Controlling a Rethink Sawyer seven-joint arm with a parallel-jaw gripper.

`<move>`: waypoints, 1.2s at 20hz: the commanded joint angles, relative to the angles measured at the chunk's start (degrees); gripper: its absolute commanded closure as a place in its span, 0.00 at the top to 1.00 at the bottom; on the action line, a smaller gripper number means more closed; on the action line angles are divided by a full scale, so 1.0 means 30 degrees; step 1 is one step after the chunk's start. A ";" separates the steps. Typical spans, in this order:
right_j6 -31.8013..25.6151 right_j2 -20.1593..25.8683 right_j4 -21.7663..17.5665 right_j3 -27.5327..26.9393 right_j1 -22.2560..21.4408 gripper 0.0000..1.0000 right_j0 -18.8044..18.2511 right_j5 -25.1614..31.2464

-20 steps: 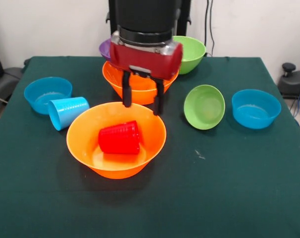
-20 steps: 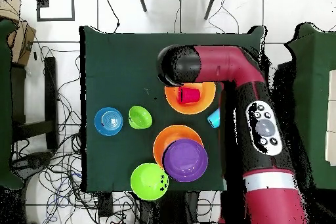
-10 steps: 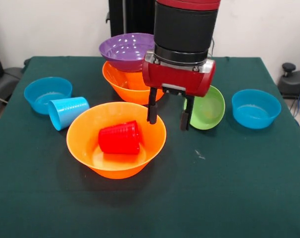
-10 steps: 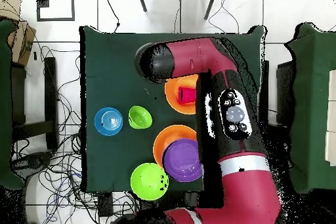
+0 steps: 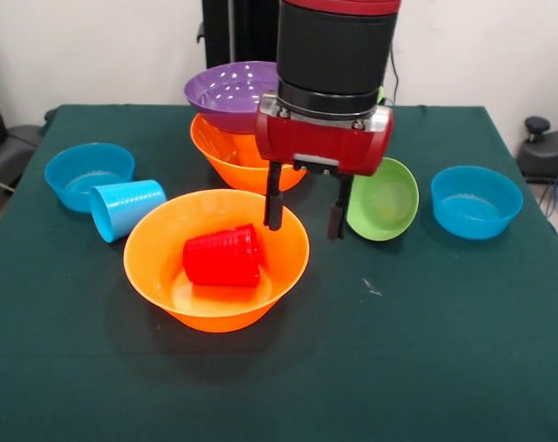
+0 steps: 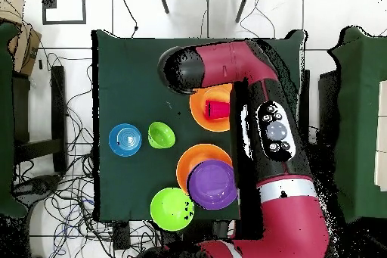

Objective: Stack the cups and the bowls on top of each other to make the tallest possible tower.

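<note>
The gripper (image 5: 303, 211) is being held open above the table (image 5: 445, 350), its 2 dark fingers (image 5: 273, 196) hanging apart with nothing between them. It is positioned over the right rim of the near orange bowl (image 5: 168, 262), between that bowl and the small green bowl (image 5: 387, 198), which is partly hidden behind it and tilted on its edge.

2 cups are being shown. The red cup (image 5: 223, 256) is lying on its side inside the near orange bowl. The light blue cup (image 5: 125, 208) is lying on its side on the table, just beside that bowl's left rim and touching or nearly touching the left blue bowl (image 5: 84, 172). An orange cup cannot be made out in either view.

7 bowls are being counted across the 2 views: 2 large orange, 1 purple, 2 green and 2 small blue. The purple bowl (image 5: 231, 94) is sitting raised above the far orange bowl (image 5: 233, 155); what carries it is hidden. The right blue bowl (image 5: 476, 201) is standing upright near the small green one. The large green bowl (image 6: 171, 209) is seen clearly only in the overhead view, beside the purple bowl; in the front view it is almost wholly hidden behind the arm (image 5: 336, 46).
</note>
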 commanded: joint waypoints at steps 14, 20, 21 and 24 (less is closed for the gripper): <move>-0.5711 0.0740 -0.1248 0.0043 -0.0766 1.00 -0.0254 0.2077; -0.5115 0.0486 -0.1813 -0.0351 -0.0133 1.00 0.0003 0.1333; -0.5184 0.0506 -0.1818 -0.0405 -0.0078 1.00 -0.0033 0.1340; -0.5474 0.0585 -0.1947 -0.0884 0.0345 1.00 -0.0114 0.1413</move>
